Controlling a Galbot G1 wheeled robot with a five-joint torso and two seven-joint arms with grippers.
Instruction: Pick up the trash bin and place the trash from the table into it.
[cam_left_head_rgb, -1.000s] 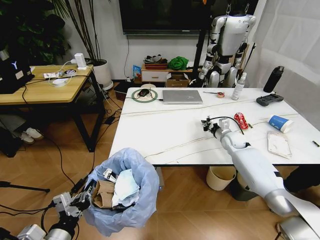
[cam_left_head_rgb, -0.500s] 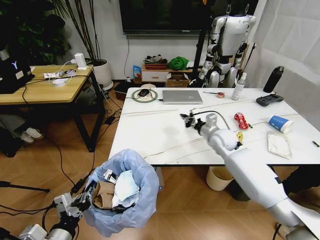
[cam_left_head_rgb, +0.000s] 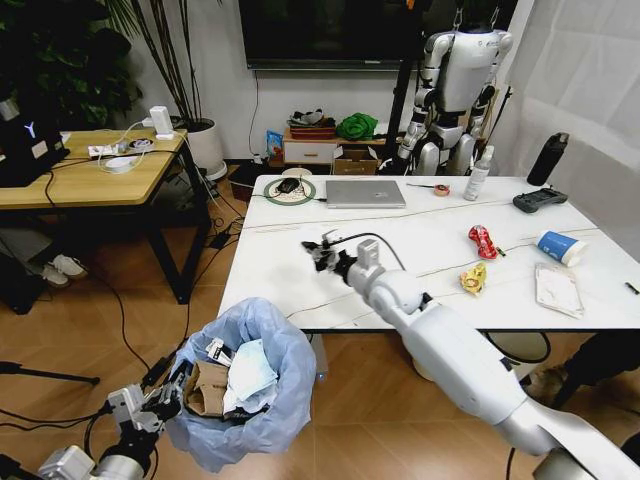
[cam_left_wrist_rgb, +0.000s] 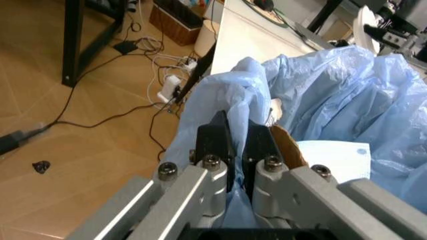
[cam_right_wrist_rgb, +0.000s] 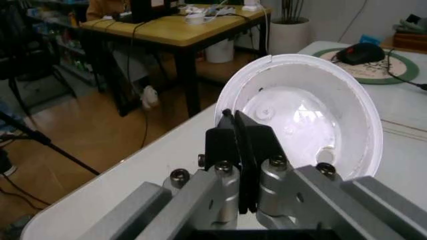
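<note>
Our left gripper (cam_left_head_rgb: 172, 398) grips the trash bin (cam_left_head_rgb: 245, 385) on the floor just before the table (cam_left_head_rgb: 300, 260), off its left front corner. Over that part of the table hangs our right gripper (cam_left_head_rgb: 322, 252) with a cup-shaped piece (cam_right_wrist_rgb: 303, 112). Farther right on the table lie wrappers (cam_left_head_rgb: 473, 278), then a paper cup (cam_left_head_rgb: 560, 246) and a flat packet (cam_left_head_rgb: 557, 288); a laptop (cam_left_head_rgb: 364, 193) sits behind.

Left gripper (cam_left_wrist_rgb: 233, 145) low, clamped — right gripper (cam_right_wrist_rgb: 239, 137) outstretched, clamped.

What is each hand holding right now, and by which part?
The left hand pinches the trash bin's blue bag at its rim. The right hand grips a white plastic bowl by its edge.
</note>
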